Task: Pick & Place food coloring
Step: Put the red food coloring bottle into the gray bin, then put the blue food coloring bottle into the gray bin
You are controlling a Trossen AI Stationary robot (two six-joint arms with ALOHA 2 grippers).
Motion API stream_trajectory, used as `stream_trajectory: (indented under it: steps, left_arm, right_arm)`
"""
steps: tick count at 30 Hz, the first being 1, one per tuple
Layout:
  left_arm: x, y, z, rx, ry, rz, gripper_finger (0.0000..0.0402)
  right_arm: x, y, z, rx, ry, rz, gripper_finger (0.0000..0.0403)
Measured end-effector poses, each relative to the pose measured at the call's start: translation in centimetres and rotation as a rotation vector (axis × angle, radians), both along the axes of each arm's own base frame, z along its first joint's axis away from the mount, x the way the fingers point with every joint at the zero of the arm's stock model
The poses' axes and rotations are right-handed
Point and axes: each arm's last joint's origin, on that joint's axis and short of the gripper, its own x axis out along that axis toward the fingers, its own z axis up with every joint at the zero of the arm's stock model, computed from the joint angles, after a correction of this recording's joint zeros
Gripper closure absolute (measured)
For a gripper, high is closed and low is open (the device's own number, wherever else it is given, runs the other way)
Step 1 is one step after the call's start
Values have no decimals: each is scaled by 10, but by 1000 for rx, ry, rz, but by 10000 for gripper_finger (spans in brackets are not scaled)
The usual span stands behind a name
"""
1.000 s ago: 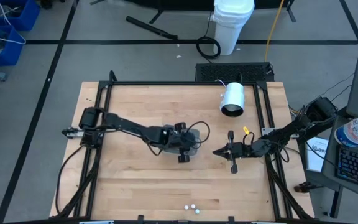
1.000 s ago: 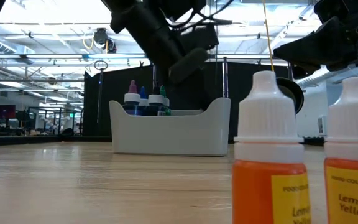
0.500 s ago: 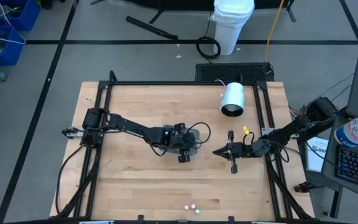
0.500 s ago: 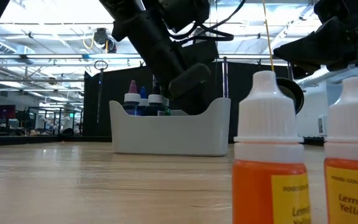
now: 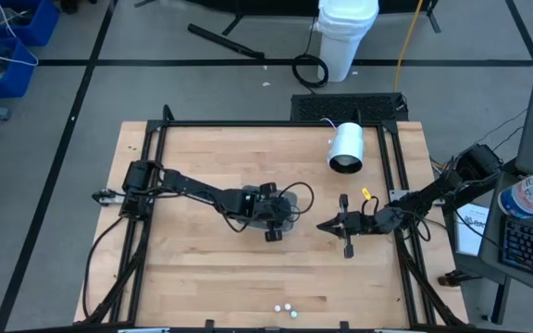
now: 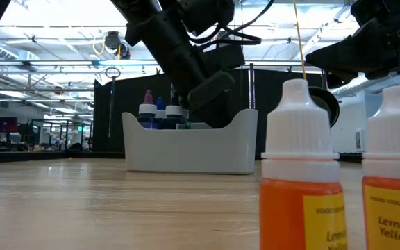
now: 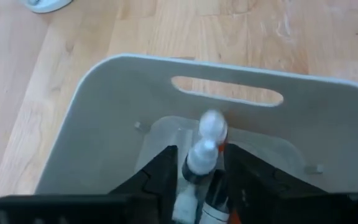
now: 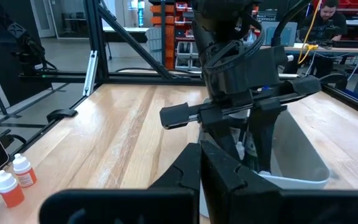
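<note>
- Now the left gripper sits low inside the grey tray, its fingers opening around a food coloring bottle with a white cap, the bottle upright between them
- Compared with a second ago, the low view shows the left arm dropped from above the tray's rim to down among the bottles; over the last half second it has hardly moved at all
- That settling suggests the bottle is at or near the tray floor
- Other bottles with pale, blue and pink tops stand in the tray just beside the gripper, so the fingers have little room to spread without nudging one
- More food coloring waits at the table's near edge: white caps in the high view, orange-filled bottles in the low view
- Right gripper hovers near the tray, unmoved, its fingers together
- A white cylinder lies well apart, untouched
</note>
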Motion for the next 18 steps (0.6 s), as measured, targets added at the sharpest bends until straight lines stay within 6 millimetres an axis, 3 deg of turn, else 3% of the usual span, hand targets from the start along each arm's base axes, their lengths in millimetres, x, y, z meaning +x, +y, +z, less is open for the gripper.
stream_trajectory:
  steps: [4,9,14,18]
  left_arm:
    - [-2,-1,14,20,-25,-30,235]
    - [-24,-15,78,16,-92,-121,219]
    - [-85,-24,133,1,-190,-238,243]
    - [-152,-11,139,-4,-340,-135,288]
  right_arm:
    - [0,0,0,0,0,0,403]
    - [0,0,-1,-3,6,0,403]
    - [0,0,-1,-5,6,0,403]
    - [0,0,-1,5,10,4,403]
